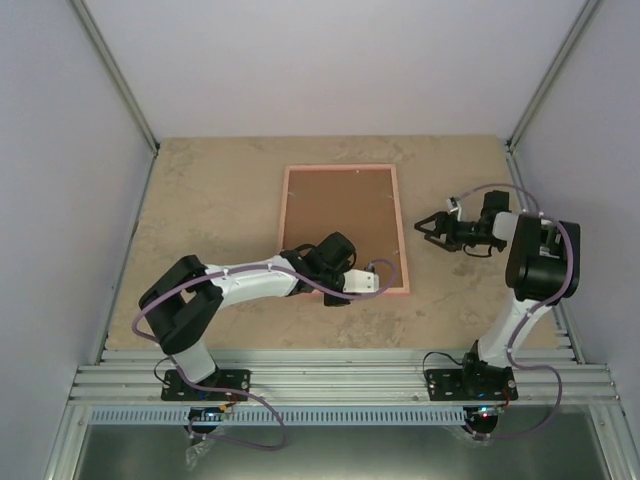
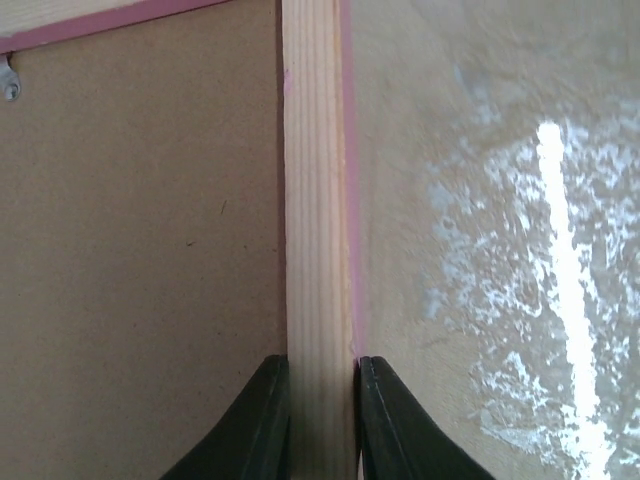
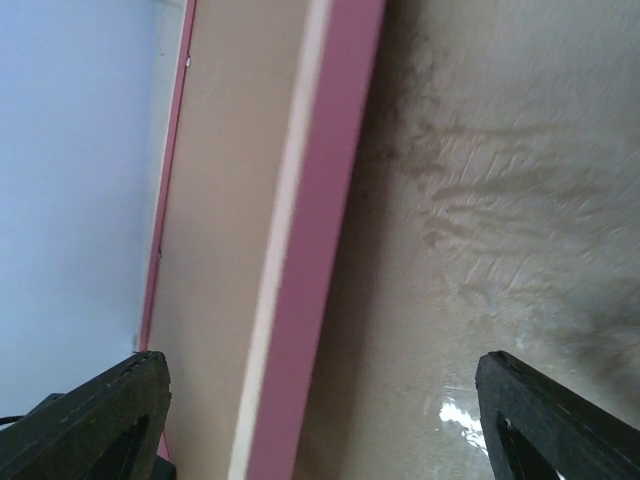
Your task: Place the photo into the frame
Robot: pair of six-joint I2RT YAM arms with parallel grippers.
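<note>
The frame (image 1: 342,168), pink-edged, lies on the table with a brown backing board (image 1: 340,215) in it. The photo is out of view. My left gripper (image 1: 383,283) is at the frame's near rail, close to the middle. In the left wrist view its two black fingers (image 2: 262,420) are shut on the pale wooden rail (image 2: 315,200), the left gripper (image 2: 322,362) straddling it. My right gripper (image 1: 420,225) stands open just right of the frame's right rail. Seen from the right wrist, the pink rail (image 3: 325,200) runs between the wide-apart fingertips of the right gripper (image 3: 320,365).
A small metal tab (image 2: 10,80) sits on the backing board near the frame's corner. Pale walls enclose the table (image 1: 200,200) on three sides. A ribbed aluminium ledge (image 1: 330,375) carries both arm bases along the near edge.
</note>
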